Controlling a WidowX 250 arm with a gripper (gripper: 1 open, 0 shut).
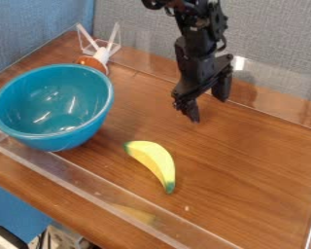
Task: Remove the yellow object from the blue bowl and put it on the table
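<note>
The yellow object (153, 163), a small curved toy banana with a greenish tip, lies on the table (249, 185) just right of the blue bowl (51, 105). Nothing shows inside the bowl. My gripper (201, 101) hangs above the table behind and to the right of the banana, pointing steeply down. Its black fingers (190, 105) stand open with nothing between them, well apart from the banana.
A small orange-and-white thing (96, 53) stands at the back left behind the bowl. Clear acrylic walls (67, 170) run along the table's edges, one close in front of the bowl and banana.
</note>
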